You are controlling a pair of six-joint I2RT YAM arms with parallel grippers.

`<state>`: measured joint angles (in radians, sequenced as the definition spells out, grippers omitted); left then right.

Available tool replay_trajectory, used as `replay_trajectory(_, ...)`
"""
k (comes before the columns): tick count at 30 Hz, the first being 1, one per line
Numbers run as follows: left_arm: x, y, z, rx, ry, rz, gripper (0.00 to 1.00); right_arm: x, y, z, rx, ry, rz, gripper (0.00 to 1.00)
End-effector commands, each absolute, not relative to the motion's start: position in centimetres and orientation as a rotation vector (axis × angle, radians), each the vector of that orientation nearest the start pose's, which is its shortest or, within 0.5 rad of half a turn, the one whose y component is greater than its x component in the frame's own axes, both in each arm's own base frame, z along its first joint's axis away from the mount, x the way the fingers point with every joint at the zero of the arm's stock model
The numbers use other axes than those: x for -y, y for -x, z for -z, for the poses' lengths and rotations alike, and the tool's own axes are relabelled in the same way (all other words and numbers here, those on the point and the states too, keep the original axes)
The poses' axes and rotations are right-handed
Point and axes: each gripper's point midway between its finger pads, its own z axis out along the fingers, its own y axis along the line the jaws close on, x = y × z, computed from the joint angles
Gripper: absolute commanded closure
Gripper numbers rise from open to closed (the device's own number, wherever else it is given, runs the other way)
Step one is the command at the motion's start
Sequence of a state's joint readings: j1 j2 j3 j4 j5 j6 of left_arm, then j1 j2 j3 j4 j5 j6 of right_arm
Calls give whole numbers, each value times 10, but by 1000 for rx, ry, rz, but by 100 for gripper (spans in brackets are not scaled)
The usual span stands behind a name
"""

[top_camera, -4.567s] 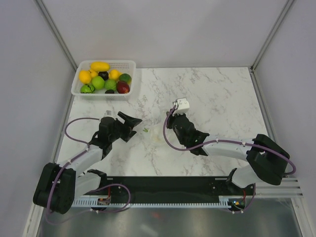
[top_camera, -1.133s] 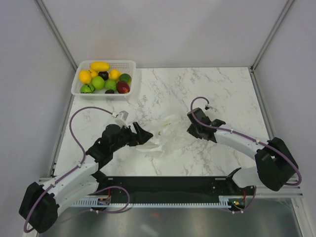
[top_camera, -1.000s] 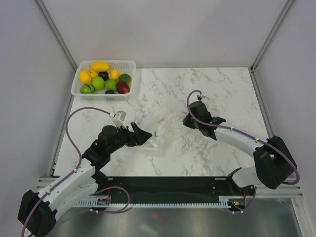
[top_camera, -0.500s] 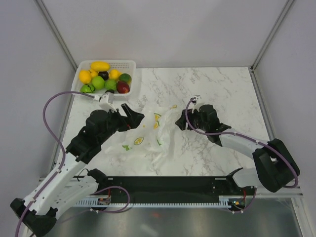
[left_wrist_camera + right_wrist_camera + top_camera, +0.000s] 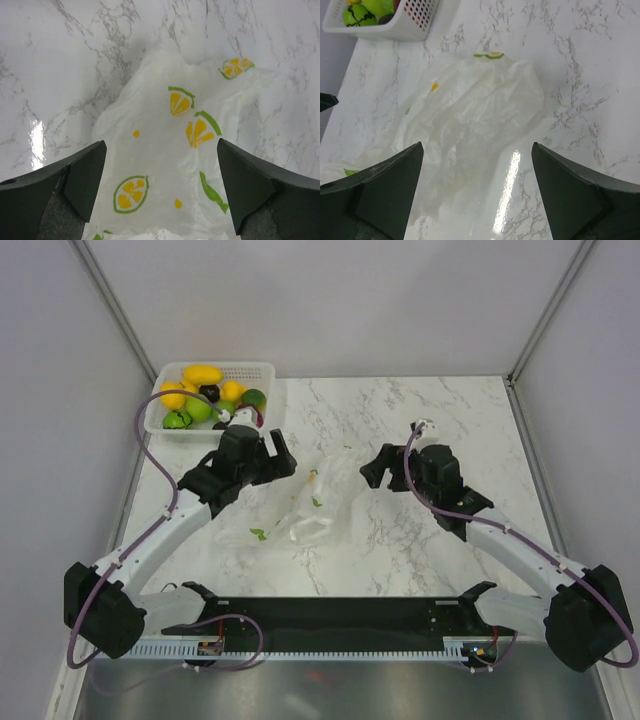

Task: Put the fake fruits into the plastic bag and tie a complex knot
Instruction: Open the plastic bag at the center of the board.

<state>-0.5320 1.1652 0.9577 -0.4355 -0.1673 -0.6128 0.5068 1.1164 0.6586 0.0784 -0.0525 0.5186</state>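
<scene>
The plastic bag point(image 5: 300, 505) lies loose and crumpled on the marble table, white with lemon prints. It fills the left wrist view point(image 5: 165, 150) and shows below my right fingers too point(image 5: 470, 115). My left gripper point(image 5: 279, 456) hovers open over the bag's left part, nothing between its fingers point(image 5: 75, 185). My right gripper point(image 5: 372, 468) is open above the bag's right edge, also holding nothing. The fake fruits point(image 5: 203, 390) sit in the white basket at the back left, and the green ones point(image 5: 357, 15) show in the right wrist view. No knot shows in any view.
The white perforated basket point(image 5: 262, 370) stands at the table's back left corner, just behind my left wrist, and its corner point(image 5: 410, 25) appears in the right wrist view. Grey walls enclose the table on three sides. A black rail point(image 5: 330, 615) runs along the near edge.
My right gripper has opened and let go of the bag, which has dropped and spread out on the table. My right arm has moved outward, the left one up, swinging toward the basket.
</scene>
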Motion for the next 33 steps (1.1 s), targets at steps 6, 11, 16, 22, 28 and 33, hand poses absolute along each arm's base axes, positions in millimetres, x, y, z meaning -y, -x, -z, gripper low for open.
replay_trajectory(6, 162, -327, -191, -2218, 229, 543, 1, -232, -340, -204, -2152, -226, -615, 2)
replay_trajectory(11, 155, -324, -172, -2230, 257, 509, 0, -261, -352, -187, -2215, -387, -456, 2)
replay_trajectory(16, 156, -329, -156, -2281, 271, 502, 0, -278, -362, -159, -2277, -444, -292, 2)
replay_trajectory(22, 153, -339, -143, -2302, 288, 478, 0, -255, -373, -116, -2301, -429, -125, 40)
replay_trajectory(28, 160, -347, -134, -2322, 238, 484, 0, -254, -340, -90, -2311, -149, -419, 100)
replay_trajectory(33, 182, -344, -133, -2321, 141, 610, 0, -240, -315, -93, -2167, -20, -548, 100)
